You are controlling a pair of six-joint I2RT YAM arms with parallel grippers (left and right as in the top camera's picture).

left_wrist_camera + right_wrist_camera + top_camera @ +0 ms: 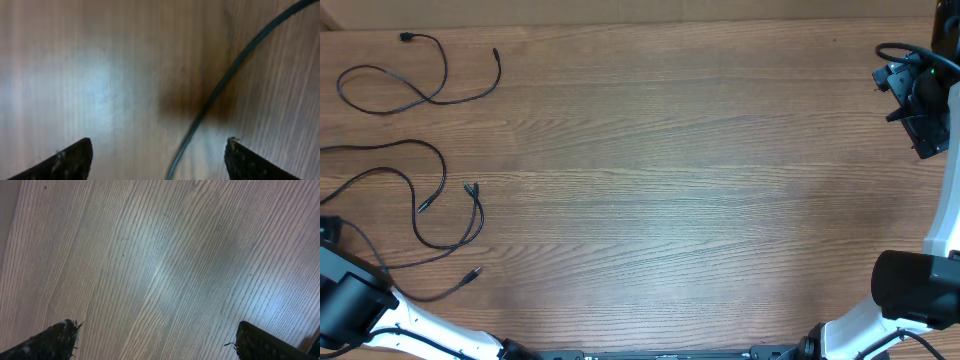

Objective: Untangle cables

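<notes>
the left gripper (159, 145) hangs low over the table (75, 60) with its fingers (75, 160) spread wide. one thin black cable (225, 80) runs up between them and slants off to the upper right of the wrist view, touching neither finger. nothing is held.

the step in hand looks like a pinch on this strand. to do it well, the jaws should keep the cord in the middle of the gap and drop until the tips are at the wood before they close (a cord this thin slips out from under pads that close too high). which strand it is cannot be told from this close.

from above, the lower cables (444, 170) lie in loose loops near the left arm (360, 300), crossing one another around the small plugs. a lift there should be slow and short, so the crossings slide apart instead of cinching. farther back, the upper cable (425, 98) lies by itself, well apart, and probably needs less care. the right gripper (155, 327) is wide open over bare wood at the far side, holding nothing.
</notes>
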